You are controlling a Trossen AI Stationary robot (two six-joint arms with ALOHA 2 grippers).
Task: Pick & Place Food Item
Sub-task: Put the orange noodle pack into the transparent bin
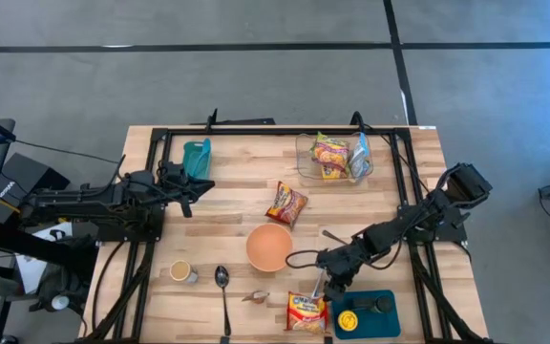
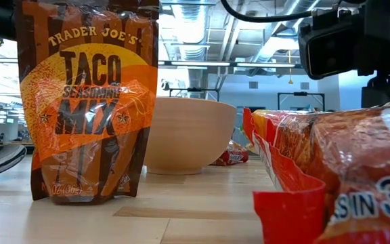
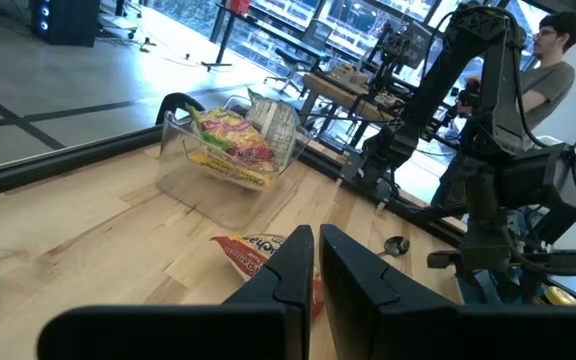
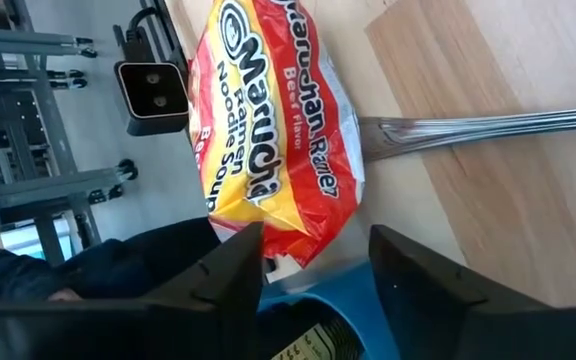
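I see the right gripper (image 1: pixel 324 287) hanging just over the ramen packet (image 1: pixel 306 312), jaws apart and gripping nothing; the packet lies flat by the desk's (image 1: pixel 237 205) near edge, beside the blue tray (image 1: pixel 386 323). My left gripper (image 1: pixel 190 191), jaws together, waits near the left edge.

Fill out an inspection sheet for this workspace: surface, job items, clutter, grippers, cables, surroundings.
Surface: wooden table, bare planks between items.
Job's things: ramen packet at the near edge; clear bin holding packets; snack packet mid-table.
Clutter: orange bowl, spoon, small cup, teal scoop, blue tray.
Grippers: right gripper above the ramen packet, jaws open, empty; left gripper parked, jaws shut.
Cables: black cable beside the bowl.
Surroundings: person beyond the table.
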